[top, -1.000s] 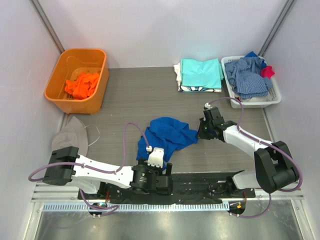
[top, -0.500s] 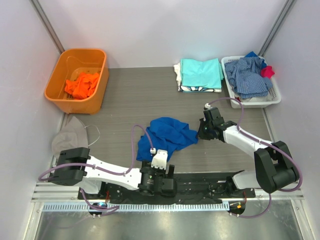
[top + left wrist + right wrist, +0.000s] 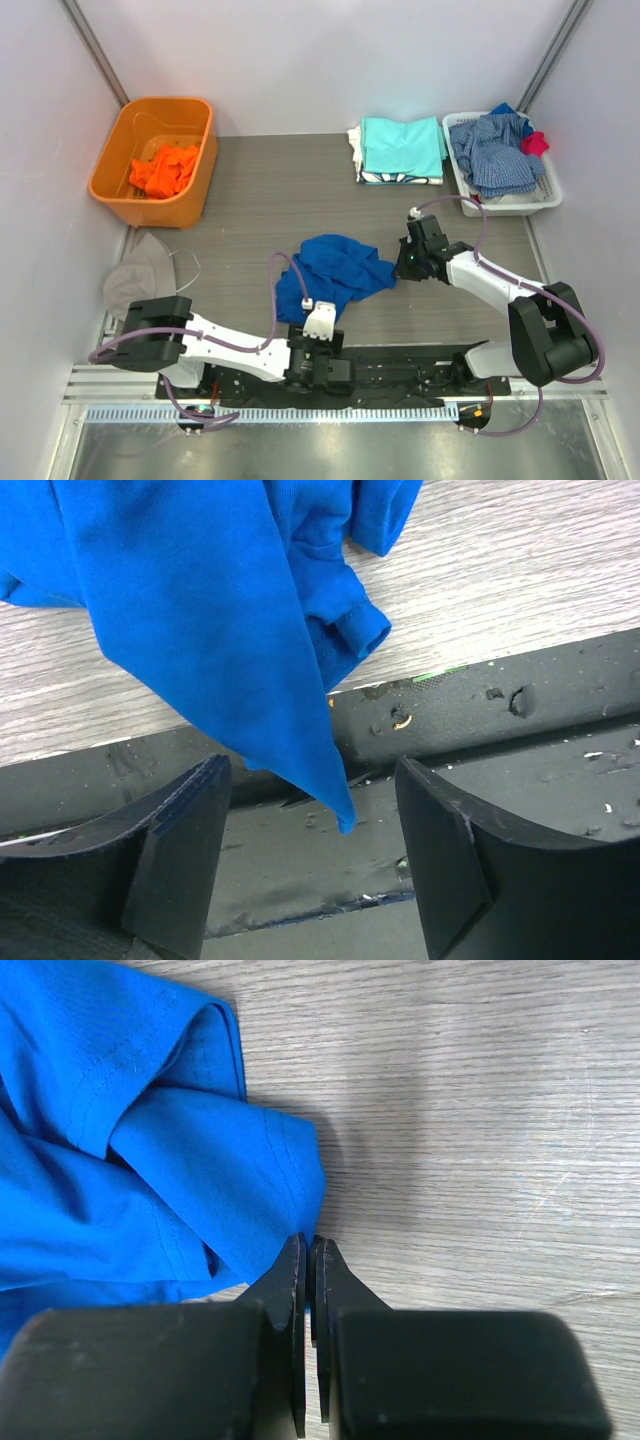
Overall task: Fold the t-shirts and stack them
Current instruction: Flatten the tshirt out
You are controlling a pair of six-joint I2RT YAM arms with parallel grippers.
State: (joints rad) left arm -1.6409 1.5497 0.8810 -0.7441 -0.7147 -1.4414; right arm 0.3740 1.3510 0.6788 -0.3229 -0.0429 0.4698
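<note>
A crumpled royal blue t-shirt (image 3: 335, 270) lies in the middle of the table. My right gripper (image 3: 403, 262) sits at its right edge, shut on a fold of the blue t-shirt (image 3: 200, 1160); the closed right gripper (image 3: 307, 1245) pinches the hem. My left gripper (image 3: 312, 335) hovers at the shirt's near edge over the black base rail. In the left wrist view the left gripper (image 3: 310, 810) is open, and a hanging corner of the blue t-shirt (image 3: 200, 630) dips between its fingers without touching them. An aqua t-shirt (image 3: 402, 145) tops a folded stack at the back.
An orange bin (image 3: 110, 160) at the back left holds an orange t-shirt (image 3: 163, 168). A white basket (image 3: 505, 205) at the back right holds a blue-and-white checked garment (image 3: 497, 150) and a red cloth (image 3: 537, 142). A grey cloth (image 3: 140, 275) lies at the left edge.
My left arm has lowered a little, and its jaws have narrowed somewhat. The right arm and the blue shirt have stayed put.
</note>
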